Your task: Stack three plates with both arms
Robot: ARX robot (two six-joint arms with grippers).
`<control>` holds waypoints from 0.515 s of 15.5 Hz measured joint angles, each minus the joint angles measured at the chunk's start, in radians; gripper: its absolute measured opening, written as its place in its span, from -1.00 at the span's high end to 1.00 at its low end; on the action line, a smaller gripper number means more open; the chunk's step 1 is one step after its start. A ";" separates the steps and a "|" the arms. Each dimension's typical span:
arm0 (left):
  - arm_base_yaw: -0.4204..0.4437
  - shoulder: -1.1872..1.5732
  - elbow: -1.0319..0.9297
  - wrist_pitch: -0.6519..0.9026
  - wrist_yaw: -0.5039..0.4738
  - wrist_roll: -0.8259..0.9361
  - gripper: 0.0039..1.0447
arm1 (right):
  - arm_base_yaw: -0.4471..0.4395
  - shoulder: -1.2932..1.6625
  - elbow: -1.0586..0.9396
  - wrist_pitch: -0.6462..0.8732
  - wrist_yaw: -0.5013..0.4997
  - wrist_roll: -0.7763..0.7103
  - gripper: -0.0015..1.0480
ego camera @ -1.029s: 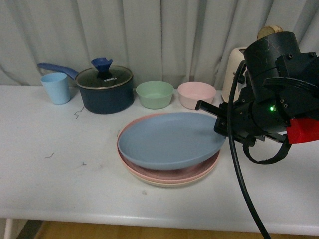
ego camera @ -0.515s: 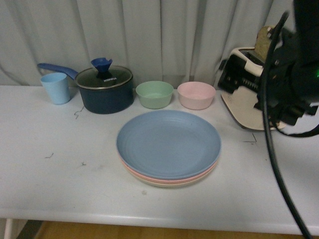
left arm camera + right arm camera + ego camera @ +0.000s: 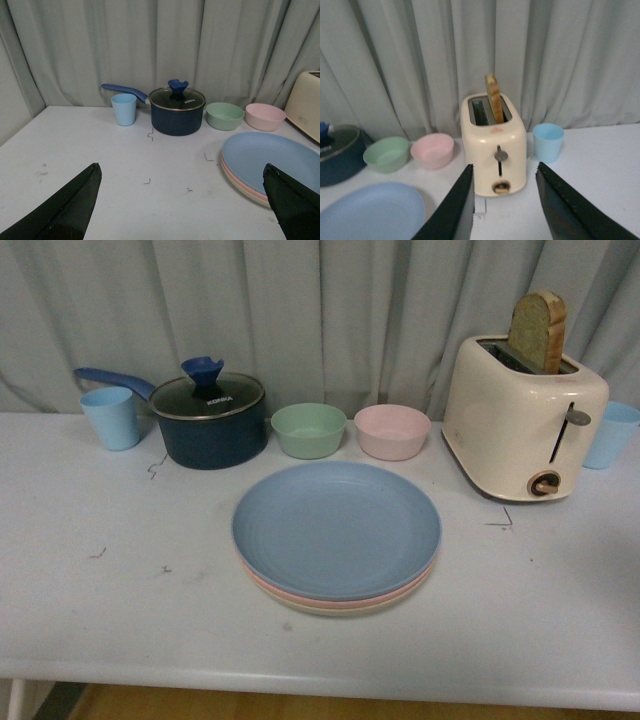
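Since the blue plate [image 3: 336, 528] already lies on top of the pink plate [image 3: 300, 591], and the pink one lies on the cream plate [image 3: 330, 608] at the bottom, the stack of three seems complete, and I judge the task to be done or nearly done. The pile stands near the middle of the white table [image 3: 120, 610], a little toward the robot's right, and the three rims sit almost evenly, with only thin pink and cream edges showing under the blue one at the front. No arm appears in the front view. In the left wrist view the left tool [image 3: 182, 200] is wide open with nothing between its two black fingers [image 3: 65, 207], and it hangs over bare table, well apart from the plates. In the right wrist view the right tool [image 3: 504, 210] is also open and empty, and it points toward the toaster [image 3: 493, 145]. Behind the stack stand a green bowl [image 3: 309, 430] and a pink bowl [image 3: 392, 431], with a dark pot [image 3: 210, 420] and a blue cup [image 3: 111, 417] further to the robot's left. On the robot's right the toaster holds a slice of bread [image 3: 538, 332], and another blue cup [image 3: 610, 434] stands just beside it. What remains, in my opinion, is only for the arms to rest away from the plates.
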 joint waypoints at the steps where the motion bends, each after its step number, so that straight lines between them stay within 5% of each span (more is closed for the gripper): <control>1: 0.000 0.000 0.000 0.000 0.000 0.000 -0.88 | -0.042 -0.098 -0.100 -0.019 -0.045 -0.030 0.37; 4: 0.000 0.000 0.000 0.000 0.000 0.000 -0.88 | -0.151 -0.298 -0.341 0.053 -0.152 -0.061 0.96; 8: 0.001 0.000 0.000 0.000 0.000 0.000 -0.88 | -0.150 -0.589 -0.395 -0.198 -0.159 -0.065 0.96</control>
